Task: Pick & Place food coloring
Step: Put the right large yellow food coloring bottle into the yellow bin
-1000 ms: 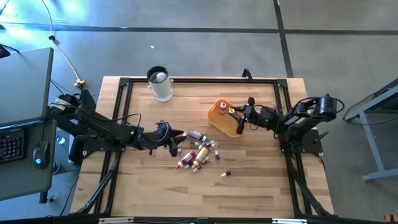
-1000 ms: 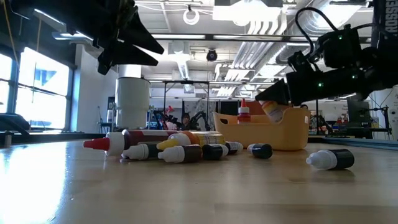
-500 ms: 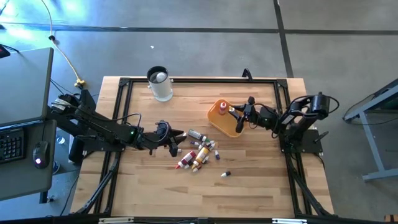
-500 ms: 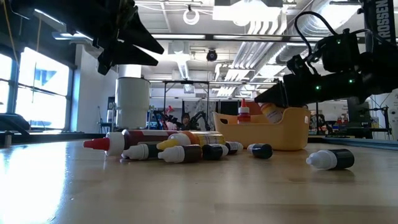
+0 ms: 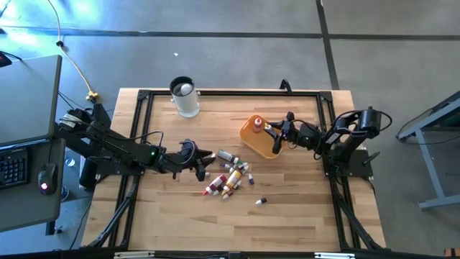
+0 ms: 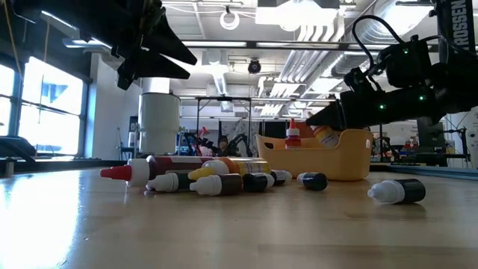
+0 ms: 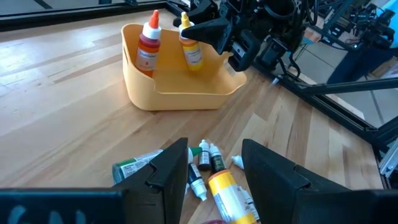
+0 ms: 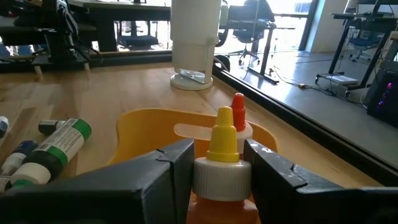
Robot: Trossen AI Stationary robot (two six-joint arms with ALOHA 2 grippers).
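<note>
Nearest the table's front edge, one stray bottle (image 5: 261, 202) is lying alone, and the main heap of food coloring (image 5: 228, 178) is sprawling just beyond it. Hovering left of that heap, the left gripper (image 5: 203, 165) is waiting with fingers spread and empty. Farther right, the right gripper (image 5: 275, 137) is pinching a yellow-capped bottle (image 8: 222, 163) over the tray (image 5: 253, 143), where a red-capped bottle (image 7: 148, 45) is already standing. It should probably lower inside the rim before letting go. Bare wood is lying open all around.
</note>
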